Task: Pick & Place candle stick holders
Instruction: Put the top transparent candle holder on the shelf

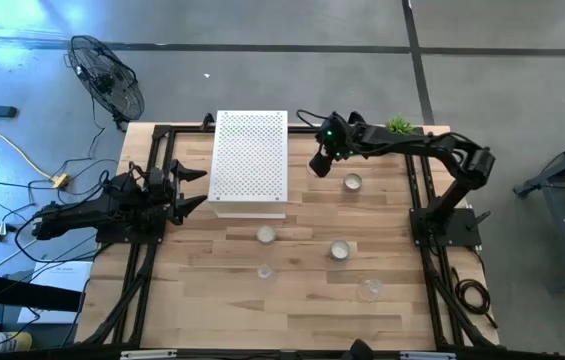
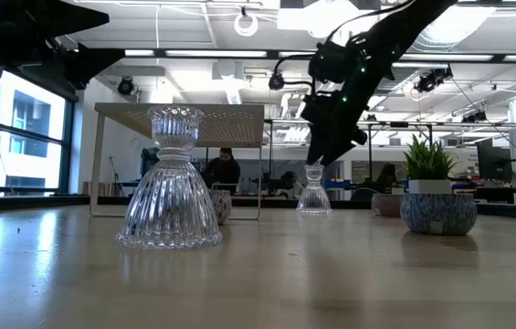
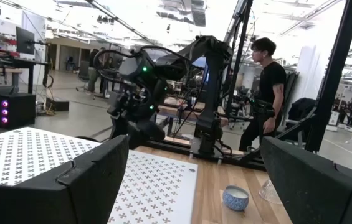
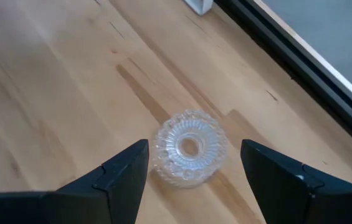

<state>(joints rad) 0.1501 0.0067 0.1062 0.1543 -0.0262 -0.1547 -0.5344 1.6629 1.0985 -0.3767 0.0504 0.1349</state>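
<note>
A clear glass candle stick holder [image 4: 190,148] stands on the table just right of the white perforated box [image 1: 252,160]. My right gripper [image 4: 194,168] hangs open over it, pointing steeply down, with one finger on either side and clear of the glass; the low view shows the fingertips reaching down to the holder's top. Several more holders stand on the wood: silvery cups [image 1: 352,181] [image 1: 339,250] [image 1: 266,234] and clear ones [image 1: 264,271] [image 1: 369,289]. My left gripper [image 1: 194,189] waits open at the table's left edge.
The white box stands on legs at the table's far middle, close to the right gripper's left side. A small potted plant [image 1: 399,125] sits at the far right corner. Black frame rails [image 1: 417,190] run along both sides. A person [image 3: 266,93] stands beyond the table.
</note>
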